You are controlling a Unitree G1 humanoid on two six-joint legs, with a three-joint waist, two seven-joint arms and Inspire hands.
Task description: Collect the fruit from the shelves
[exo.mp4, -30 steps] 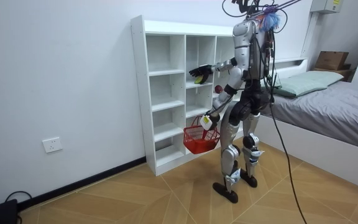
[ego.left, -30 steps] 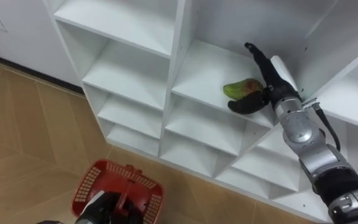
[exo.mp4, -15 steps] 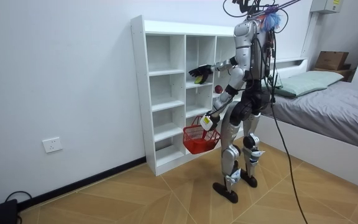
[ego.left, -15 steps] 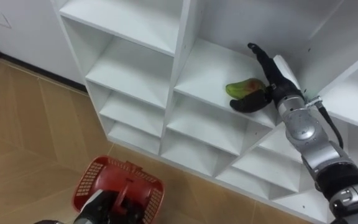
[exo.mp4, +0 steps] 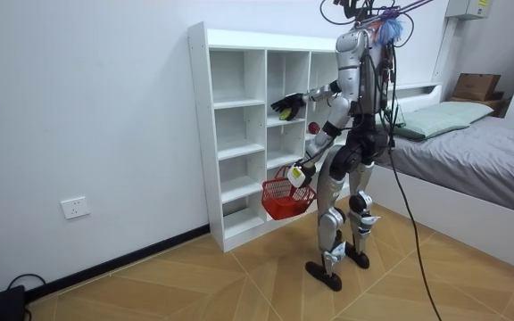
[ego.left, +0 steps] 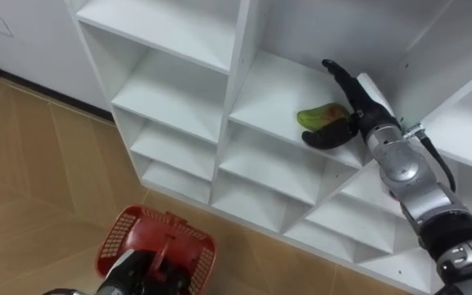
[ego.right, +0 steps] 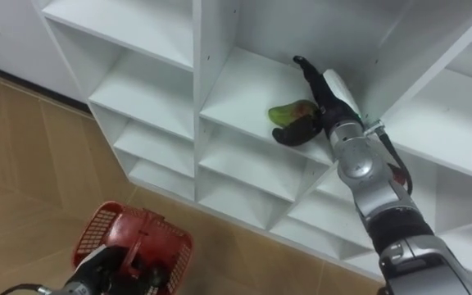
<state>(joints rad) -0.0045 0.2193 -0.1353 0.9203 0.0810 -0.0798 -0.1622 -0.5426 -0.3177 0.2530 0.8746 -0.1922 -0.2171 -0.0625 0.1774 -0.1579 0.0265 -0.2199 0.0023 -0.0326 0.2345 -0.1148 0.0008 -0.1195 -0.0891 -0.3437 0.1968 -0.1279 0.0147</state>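
lower left of the eye views, the left hand (ego.left: 134, 275) was clenched on the handle of the red basket (ego.left: 158, 246), which hung low over the wood floor (ego.left: 23, 164), apart from the shelves and well below the fruit. the basket looked empty as far as its inside showed. the white closet (ego.left: 234, 74) took up the middle, with open cells. in the room view the robot stood upright close in front of the closet, right arm stretched into an upper cell. a green fruit with a red blush (ego.left: 318, 116) lay on that cell's shelf board, near its front edge. the right hand (ego.left: 353, 106) was at the fruit's right side, thumb lying along the near edge of the fruit and fingers stretched out straight past it toward the back wall, so released, not closed on it. judged step: closing the hand on the fruit, nothing collected yet. risks: with the fruit so near the edge, a thumb nudge before the fingers closed could have rolled it off the shelf to the floor, missing the basket. a loose hold on the rounded, smooth-looking skin could have let it slip on the way down, and the straight fingers could have jammed against the back wall or the divider.
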